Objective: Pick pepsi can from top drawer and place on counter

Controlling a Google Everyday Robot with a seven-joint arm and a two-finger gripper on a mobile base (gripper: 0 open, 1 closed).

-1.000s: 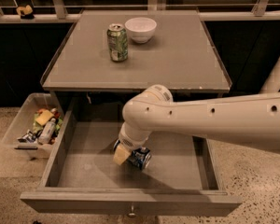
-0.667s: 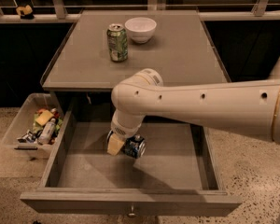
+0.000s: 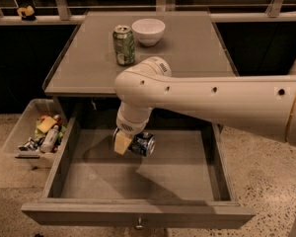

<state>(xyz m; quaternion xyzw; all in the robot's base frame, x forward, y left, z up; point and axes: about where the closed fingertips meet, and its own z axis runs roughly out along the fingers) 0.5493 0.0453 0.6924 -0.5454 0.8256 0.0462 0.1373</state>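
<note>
The pepsi can (image 3: 143,144), small and blue with a silver end, lies sideways in my gripper (image 3: 132,144), which is shut on it and holds it in the air above the floor of the open top drawer (image 3: 138,215). A tan finger pad (image 3: 122,143) presses the can's left side. My white arm reaches in from the right and crosses over the front edge of the counter (image 3: 187,48). The drawer is pulled fully out, with its small metal knob (image 3: 137,225) at the front.
A taller green can (image 3: 124,44) and a white bowl (image 3: 148,31) stand at the back of the counter. A clear plastic bin (image 3: 32,132) with several snack items sits on the floor left of the drawer. Dark windows and a rail run behind.
My gripper has lifted the pepsi can off the drawer floor and carried it up and slightly left; the arm has swung left and higher over the counter's front edge.
</note>
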